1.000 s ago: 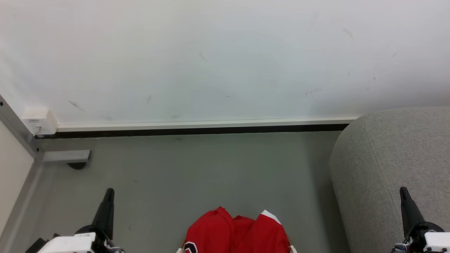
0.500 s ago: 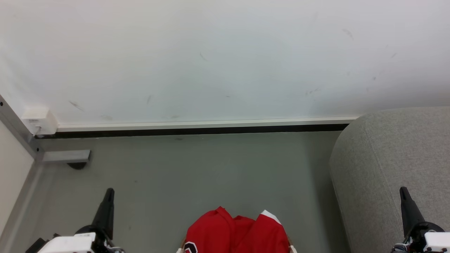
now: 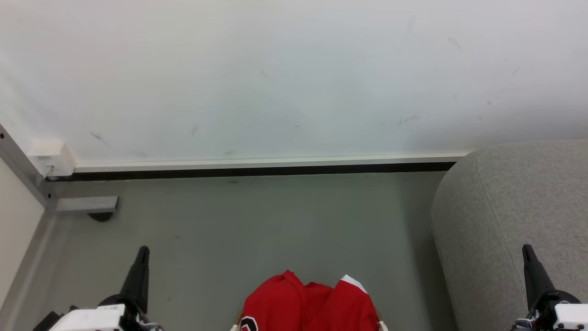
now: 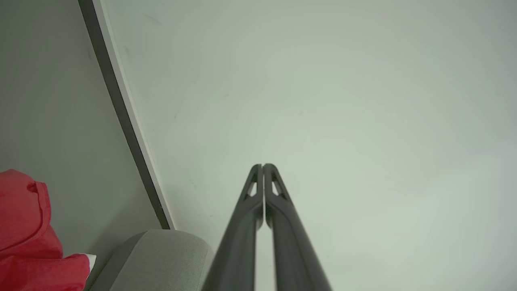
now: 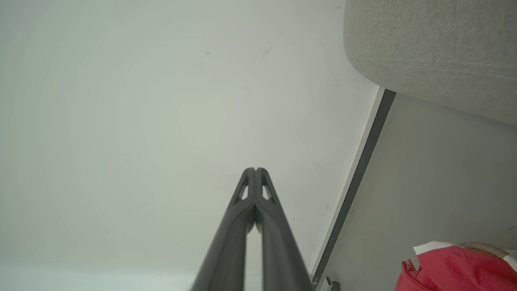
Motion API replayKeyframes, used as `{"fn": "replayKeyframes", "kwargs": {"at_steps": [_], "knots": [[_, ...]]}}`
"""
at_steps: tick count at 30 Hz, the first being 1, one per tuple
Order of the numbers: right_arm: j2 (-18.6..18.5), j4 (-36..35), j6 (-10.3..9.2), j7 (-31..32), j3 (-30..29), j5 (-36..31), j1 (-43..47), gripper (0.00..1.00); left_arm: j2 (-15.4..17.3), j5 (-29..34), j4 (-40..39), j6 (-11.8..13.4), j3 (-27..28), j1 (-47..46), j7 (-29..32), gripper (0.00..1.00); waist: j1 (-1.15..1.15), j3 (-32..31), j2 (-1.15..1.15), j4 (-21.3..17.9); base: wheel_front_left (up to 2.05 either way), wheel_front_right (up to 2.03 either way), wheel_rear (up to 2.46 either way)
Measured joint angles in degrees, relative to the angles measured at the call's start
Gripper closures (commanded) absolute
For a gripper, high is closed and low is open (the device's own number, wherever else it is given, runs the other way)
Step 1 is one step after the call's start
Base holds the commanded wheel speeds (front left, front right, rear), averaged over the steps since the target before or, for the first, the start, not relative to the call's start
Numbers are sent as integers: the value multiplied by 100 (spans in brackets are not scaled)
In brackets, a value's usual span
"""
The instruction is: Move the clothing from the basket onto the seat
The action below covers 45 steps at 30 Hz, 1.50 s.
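Head view barely catches the clothing (image 3: 308, 303); my jaws, both pressed together and empty, could shove rather than pinch it, missing the seat (image 3: 514, 207).

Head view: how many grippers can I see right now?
2. The left gripper stands at lower left over the floor; the right gripper at lower right, against the seat. Both shut, empty.

The red clothing (image 3: 310, 303) ran off the bottom edge, its logo (image 3: 248, 324) cut to a fragment. The basket (image 5: 484, 245) under the clothing was nearly all hidden, just a sliver of rim showing. Right of the clothing, the sofa seat (image 3: 519, 220) ran out of frame at the side.
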Motion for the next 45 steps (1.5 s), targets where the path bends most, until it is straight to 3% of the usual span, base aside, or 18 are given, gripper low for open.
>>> {"fn": "replayKeyframes", "kwargs": {"at_steps": [45], "knots": [[0, 0, 0, 0, 0, 0, 0, 100, 0, 0, 0, 0, 0, 0, 0, 100, 0, 0, 0, 0, 0, 0, 0]]}}
